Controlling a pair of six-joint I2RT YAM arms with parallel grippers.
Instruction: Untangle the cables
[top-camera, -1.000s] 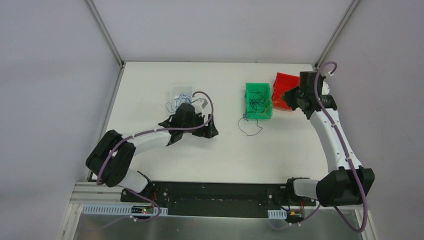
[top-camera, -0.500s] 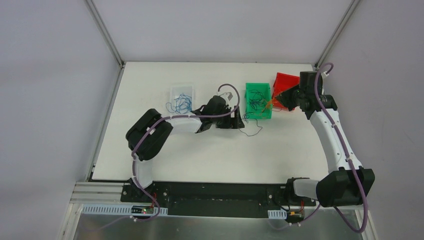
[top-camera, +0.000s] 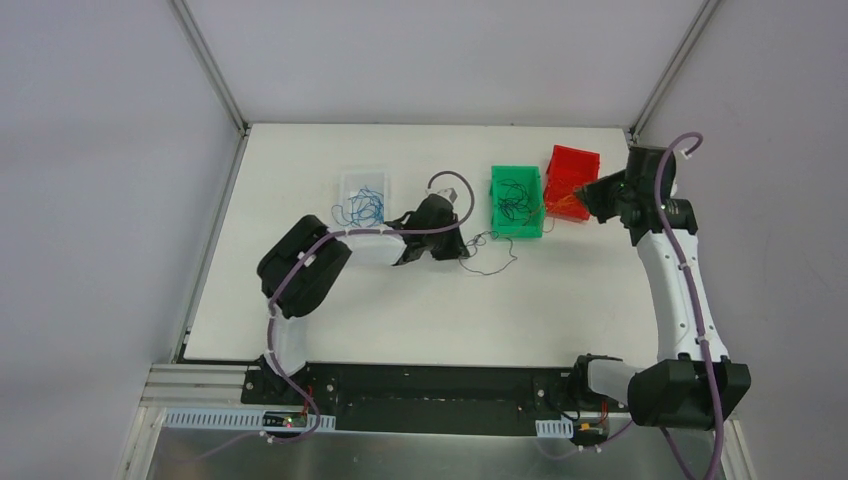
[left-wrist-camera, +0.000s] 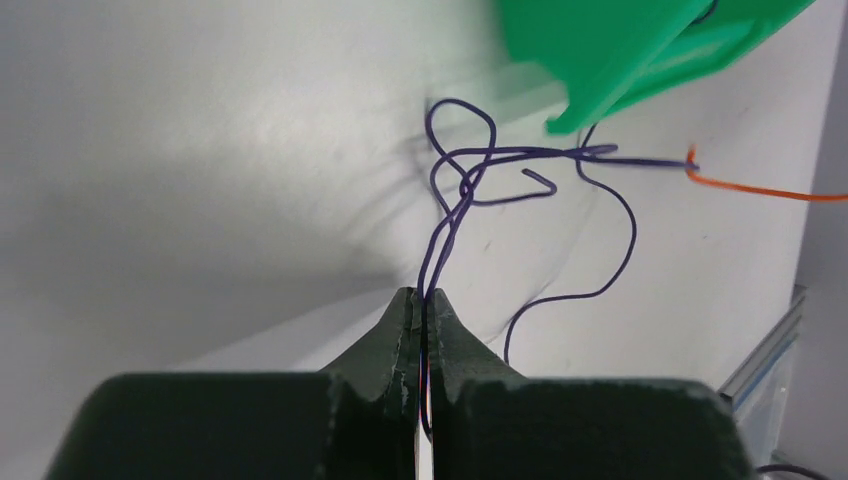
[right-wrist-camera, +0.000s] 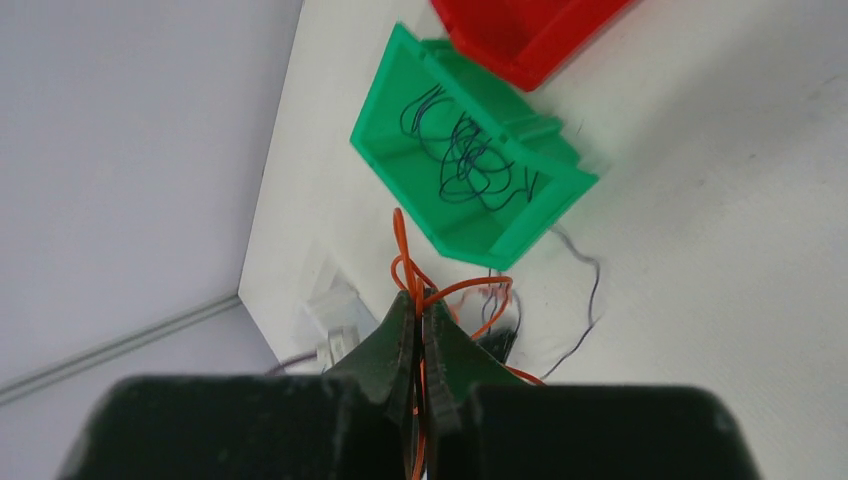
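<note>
Left pincer (left-wrist-camera: 421, 295) newly clenched on purple cable (left-wrist-camera: 640, 160), right pincer (right-wrist-camera: 420, 300) on orange cable (right-wrist-camera: 397, 235); white table (top-camera: 400, 300), grey walls (top-camera: 100, 150).

Top camera high behind the arm bases, looking down on the whole tabletop (top-camera: 400, 310), left wrist camera low and close, right wrist camera higher, all sharing the green bin (top-camera: 518, 231).

The bench (top-camera: 400, 310) is white. The green bin (top-camera: 518, 231) holds black cables (right-wrist-camera: 468, 160); the red bin (top-camera: 575, 160) sits at the upper right. The dark green left pincer (left-wrist-camera: 420, 300) grips a violet-blue cable (left-wrist-camera: 466, 185), and the right pincer (right-wrist-camera: 420, 305) an orange cable (right-wrist-camera: 398, 235).
</note>
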